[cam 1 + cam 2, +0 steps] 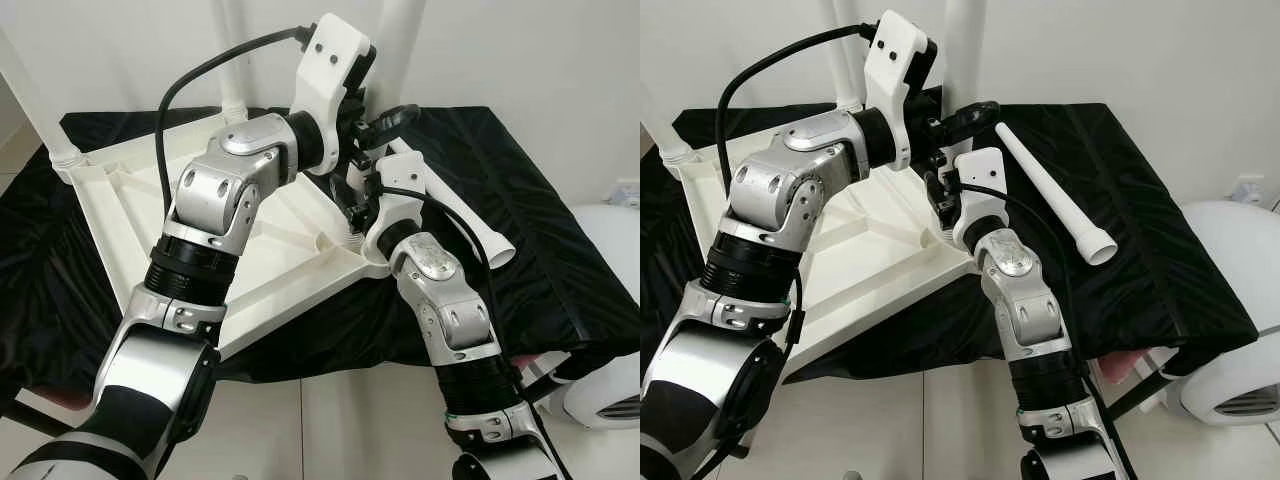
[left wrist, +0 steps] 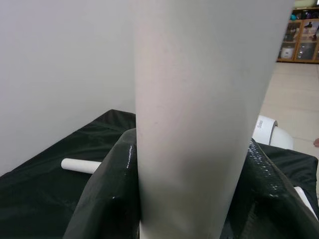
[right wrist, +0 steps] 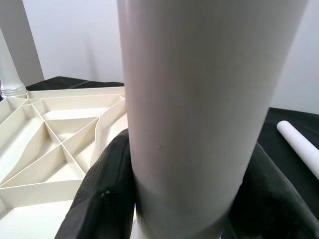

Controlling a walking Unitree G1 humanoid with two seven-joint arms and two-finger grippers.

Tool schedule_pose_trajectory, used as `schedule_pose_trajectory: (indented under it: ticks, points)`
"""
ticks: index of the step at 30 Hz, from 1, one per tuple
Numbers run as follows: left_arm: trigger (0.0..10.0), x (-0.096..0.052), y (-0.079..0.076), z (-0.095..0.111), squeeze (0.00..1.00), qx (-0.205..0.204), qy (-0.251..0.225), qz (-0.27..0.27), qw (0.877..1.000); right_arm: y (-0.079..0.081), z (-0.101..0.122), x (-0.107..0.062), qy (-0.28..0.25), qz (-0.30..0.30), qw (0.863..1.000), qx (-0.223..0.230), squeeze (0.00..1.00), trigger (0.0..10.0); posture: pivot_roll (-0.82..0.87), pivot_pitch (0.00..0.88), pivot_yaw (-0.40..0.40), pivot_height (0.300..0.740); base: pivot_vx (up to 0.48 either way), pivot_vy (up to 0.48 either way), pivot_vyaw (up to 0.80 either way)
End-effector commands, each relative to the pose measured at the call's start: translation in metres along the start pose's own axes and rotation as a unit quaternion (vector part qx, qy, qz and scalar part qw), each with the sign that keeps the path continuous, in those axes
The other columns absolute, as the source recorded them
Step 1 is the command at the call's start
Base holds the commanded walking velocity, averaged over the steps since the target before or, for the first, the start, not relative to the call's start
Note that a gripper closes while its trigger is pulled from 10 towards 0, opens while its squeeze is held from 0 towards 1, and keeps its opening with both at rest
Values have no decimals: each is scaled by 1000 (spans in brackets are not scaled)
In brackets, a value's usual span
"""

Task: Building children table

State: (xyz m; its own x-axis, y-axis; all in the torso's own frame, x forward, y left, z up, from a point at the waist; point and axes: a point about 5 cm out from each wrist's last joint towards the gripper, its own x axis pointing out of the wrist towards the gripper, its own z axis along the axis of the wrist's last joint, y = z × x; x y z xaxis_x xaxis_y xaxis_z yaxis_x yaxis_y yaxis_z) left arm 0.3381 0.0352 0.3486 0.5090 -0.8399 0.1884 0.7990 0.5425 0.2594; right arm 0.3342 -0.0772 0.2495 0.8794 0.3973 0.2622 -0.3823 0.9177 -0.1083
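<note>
The white tabletop [image 1: 200, 250] lies upside down on a black cloth [image 1: 1160, 260], ribbed underside up; take it as the landmark. At its near right corner an upright white leg [image 1: 965, 50] stands in the socket. The right gripper [image 1: 940, 195] reaches in low at that corner, and the right wrist view shows its black fingers [image 3: 99, 199] clamped around the leg [image 3: 199, 99], with the tabletop's ribbed compartments [image 3: 55, 134] beyond. The left gripper [image 1: 385, 125] grasps the same leg higher up; in the left wrist view its fingers [image 2: 107, 199] close on either side of the leg [image 2: 199, 99]. To the right of the tabletop a loose leg [image 1: 1055, 195] lies flat on the cloth, its flared end toward the robot. At the tabletop's far corners two more legs [image 1: 235, 60] stand upright. The left wrist view alone takes in distant shelves [image 2: 301, 35].
</note>
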Motion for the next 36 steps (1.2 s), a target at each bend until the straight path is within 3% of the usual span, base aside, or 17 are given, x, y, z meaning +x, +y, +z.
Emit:
schedule_pose_trajectory:
  ticks: [1, 7, 8, 9, 10, 11, 12, 23, 24, 26, 27, 36]
  points:
    - [10000, 0, 1, 2, 0, 6, -4, 24, 1000, 3, 6, 1, -18, 10, 1000, -6, 0, 0, -57, 68, 18, 740, 0, 0, 0]
    - [10000, 1, -2, -1, 0, -3, -3, 16, 1000, 3, 5, 0, -18, 7, 1000, -10, 0, 0, -60, 59, 18, 740, 0, 0, 0]
    - [10000, 1, -2, -1, 749, -9, -4, 14, 1000, 2, 5, 0, -18, 6, 1000, -10, 0, 627, -61, 59, 19, 740, 0, 0, 0]
    - [10000, 1, -2, -1, 749, -9, -4, 14, 1000, 2, 5, 0, -18, 6, 1000, -10, 0, 627, -61, 59, 19, 740, 0, 0, 0]
    - [10000, 1, -2, -1, 1000, -16, -4, 13, 1000, 2, 5, 0, -17, 5, 1000, -10, 0, 5216, -62, 56, 20, 740, 0, 0, 0]
    - [10000, 1, -2, -1, 1000, -16, -4, 13, 1000, 2, 5, 0, -17, 5, 1000, -10, 0, 5216, -62, 56, 20, 740, 0, 0, 0]
    - [10000, 1, -3, -2, 1000, -20, -4, 9, 1000, 2, 5, 0, -16, 2, 1000, -10, 0, 10000, -62, 56, 20, 740, 0, 0, 0]
    - [10000, -3, 0, 1, 1000, -25, -7, 8, 1000, -2, 1, -1, -10, -10, 1000, -6, 0, 10000, -62, 51, 26, 740, 0, 0, 0]
    - [10000, -4, 2, 1, 98, -27, -8, 8, 1000, -3, 1, -1, -10, -12, 1000, -6, 0, 10000, -62, 53, 26, 740, 0, 0, 0]
    - [10000, -4, 2, 1, 98, -27, -8, 8, 1000, -3, 1, -1, -10, -12, 1000, -6, 0, 10000, -62, 53, 26, 740, 0, 0, 0]
    - [10000, -6, 3, 2, 0, -30, -9, 8, 999, -4, 1, -1, -10, -14, 1000, -5, 0, 10000, -62, 53, 26, 740, 0, 0, 0]
    - [10000, -14, 5, 4, 0, -40, -11, -3, 999, -11, -1, -2, -6, -27, 1000, -6, 0, 10000, -57, 61, 27, 740, 0, 0, 0]
